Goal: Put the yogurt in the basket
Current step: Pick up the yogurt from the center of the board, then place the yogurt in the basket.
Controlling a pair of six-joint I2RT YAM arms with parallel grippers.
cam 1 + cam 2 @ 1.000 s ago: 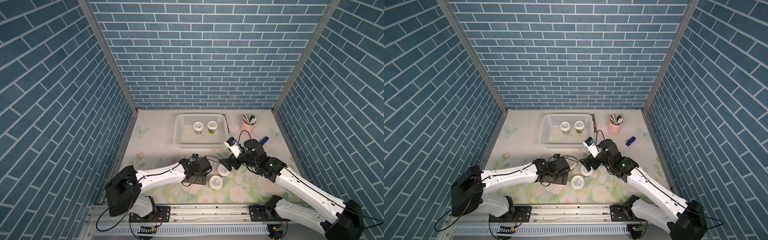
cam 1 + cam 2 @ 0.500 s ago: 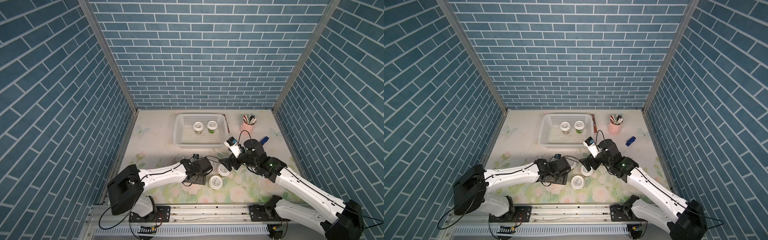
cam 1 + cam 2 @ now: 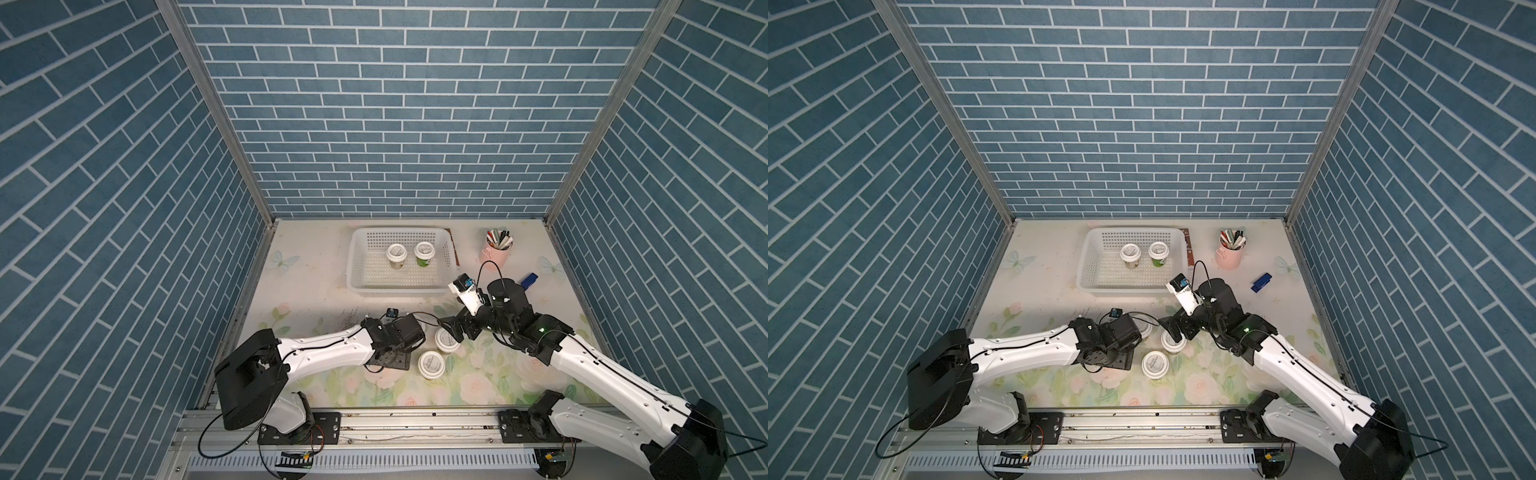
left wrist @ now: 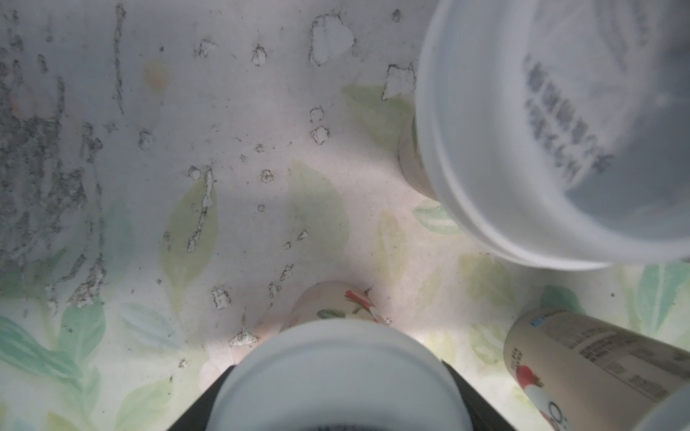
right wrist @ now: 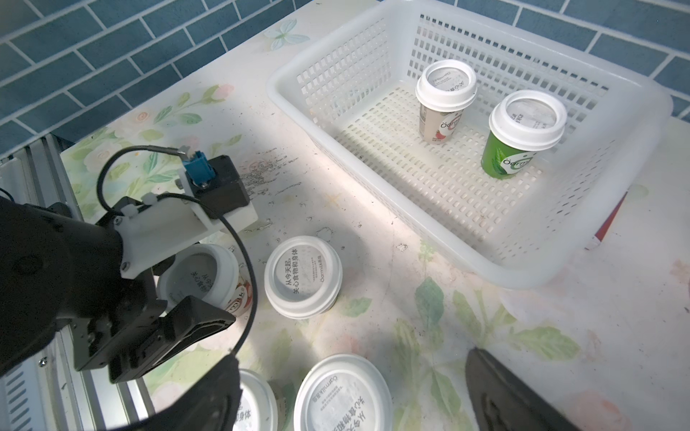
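Note:
The white basket (image 3: 397,287) (image 5: 504,48) holds a tan yogurt cup (image 3: 395,254) (image 5: 444,104) and a green one (image 3: 424,253) (image 5: 522,134), both upright. Several more yogurt cups stand on the near table. My left gripper (image 3: 405,345) (image 4: 338,373) points down with a finger on each side of one cup (image 5: 203,274). I cannot tell whether the fingers press on it. My right gripper (image 3: 453,332) (image 5: 354,403) is open, its fingers wide, well above another cup (image 3: 446,340) (image 5: 343,395). Two more cups (image 3: 431,363) (image 5: 302,281) stand free beside them.
A pink cup of pens (image 3: 498,253) stands at the back right. A small blue object (image 3: 528,280) lies in front of the pink cup. A flat red-brown strip (image 3: 454,249) lies along the basket's right side. Blue brick walls close off the table's back and sides.
No cup has moved and the right arm holds its place. The left gripper stays over its cup with hardly any visible shift.

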